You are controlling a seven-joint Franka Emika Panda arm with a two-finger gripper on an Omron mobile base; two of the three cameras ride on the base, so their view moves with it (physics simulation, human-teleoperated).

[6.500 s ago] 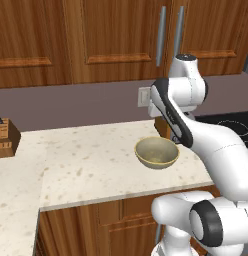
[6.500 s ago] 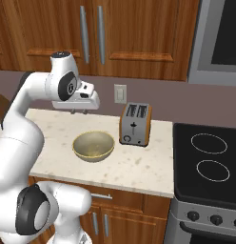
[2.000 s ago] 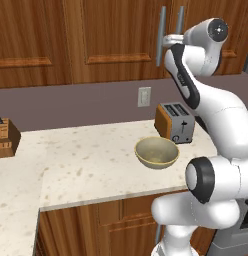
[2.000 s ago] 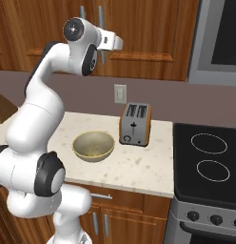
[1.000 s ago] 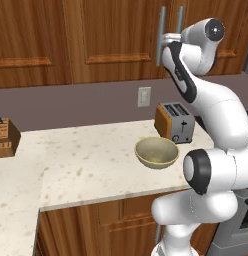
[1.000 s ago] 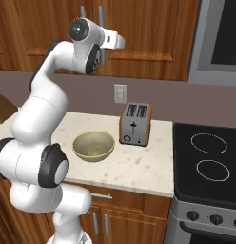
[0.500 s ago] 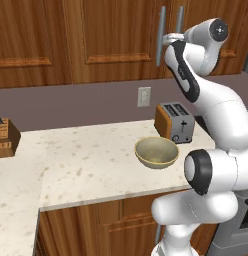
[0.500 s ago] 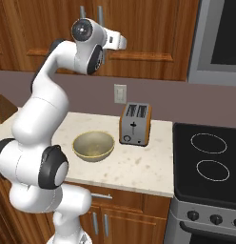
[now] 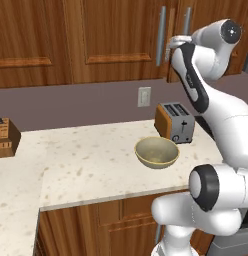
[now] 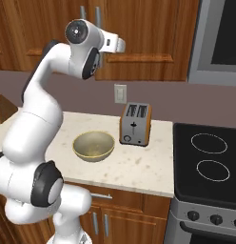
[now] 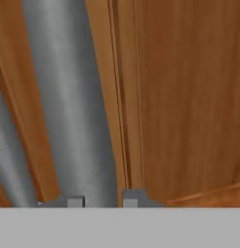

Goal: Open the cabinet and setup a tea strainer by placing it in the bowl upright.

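Observation:
The cabinet [image 9: 111,35] hangs above the counter with its right door slightly open. My gripper [image 9: 169,47] is raised to the door's silver bar handle [image 9: 161,35]. In the hand view the handle [image 11: 68,97] runs between my gripper's [image 11: 103,199] two fingertips, which press against its sides. A second bar handle [image 11: 8,160] stands just beside it. The olive-tan bowl [image 9: 156,151] [image 10: 93,145] sits empty on the speckled counter below the arm. The tea strainer is hidden.
A toaster [image 9: 174,121] [image 10: 135,124] stands right behind the bowl. A knife block [image 9: 5,137] sits at the counter's far left. A black stove top [image 10: 210,162] lies to the right, with a microwave [image 10: 220,38] above it.
The jaws have closed from wide open onto the bar handle. The arm has moved back a little and the cabinet door has begun to open.

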